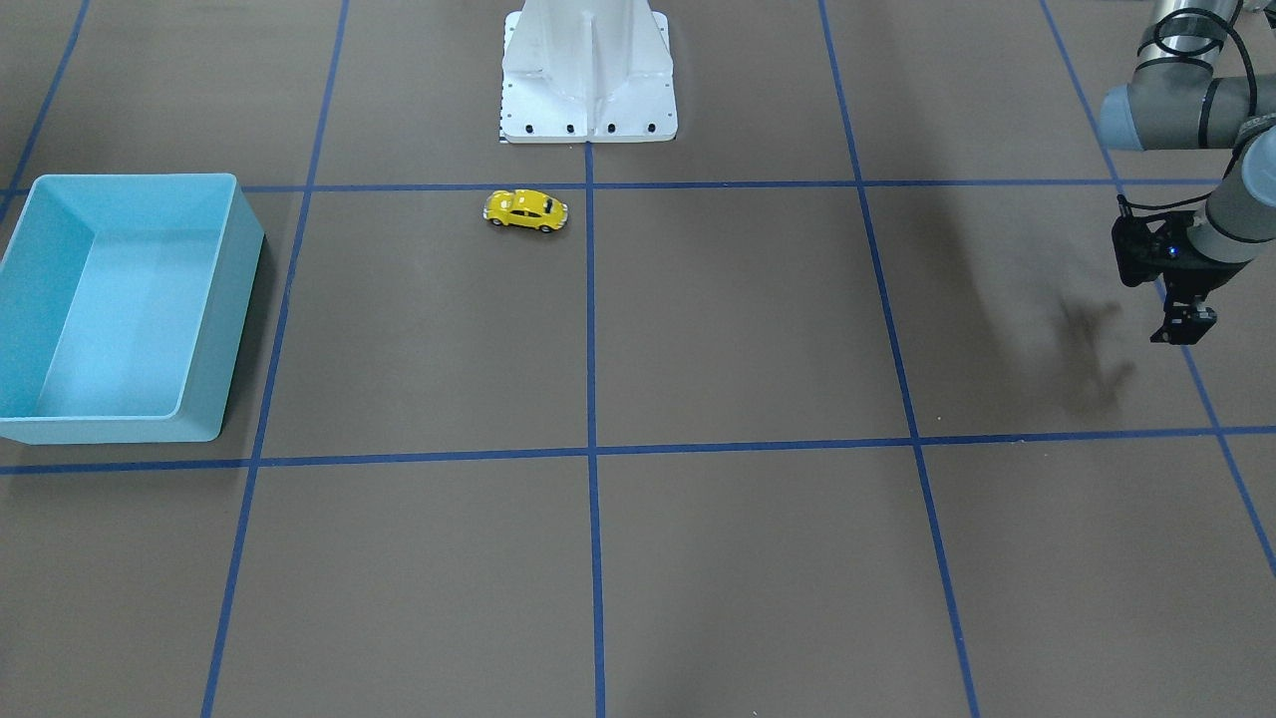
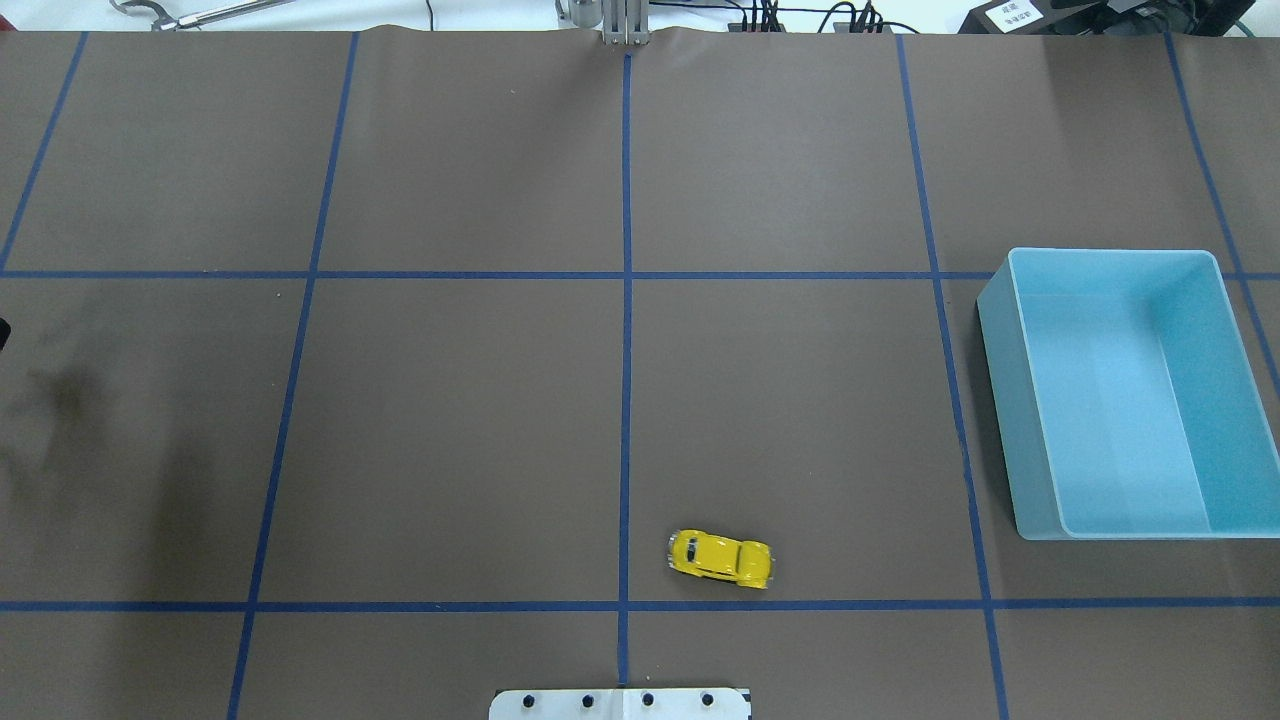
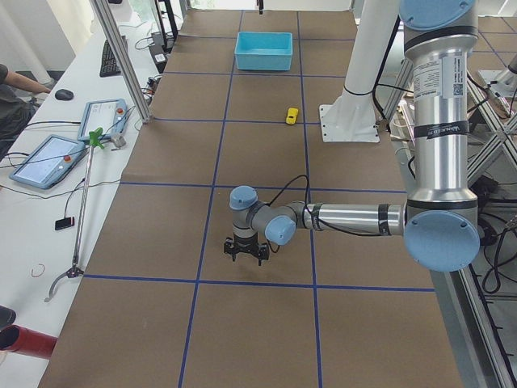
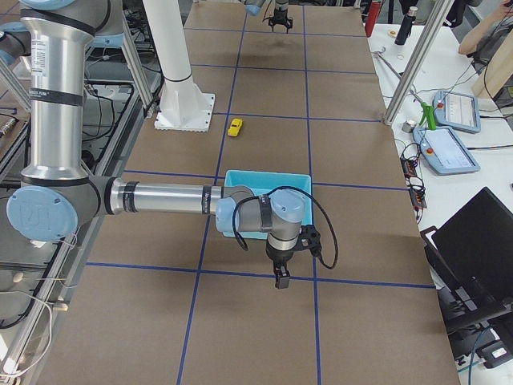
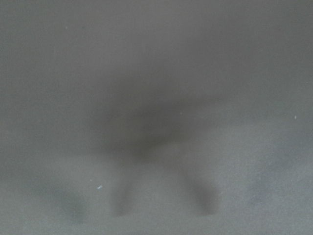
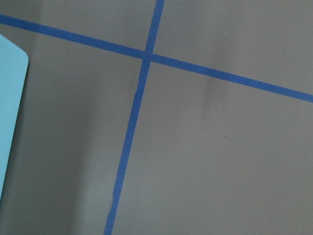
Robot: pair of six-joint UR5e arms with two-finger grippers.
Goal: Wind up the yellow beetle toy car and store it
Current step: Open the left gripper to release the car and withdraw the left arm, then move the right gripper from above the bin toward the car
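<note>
The yellow beetle toy car [image 1: 525, 210] [image 2: 720, 557] stands on its wheels on the brown table, close in front of the robot's white base [image 1: 588, 80], and nothing touches it. My left gripper [image 1: 1183, 327] [image 3: 246, 259] hangs low over the table far off to my left, open and empty; the left wrist view shows only its blurred forked shadow. My right gripper [image 4: 280, 281] hangs past the far side of the light blue bin [image 4: 268, 174], well away from the car. It shows in the exterior right view and at the top edge of the left view, but I cannot tell whether it is open or shut.
The light blue bin [image 1: 239, 319] [image 2: 1015, 400] sits empty on my right side of the table. Blue tape lines [image 2: 626, 300] divide the brown surface into squares. A bin corner [image 6: 10, 98] shows in the right wrist view.
</note>
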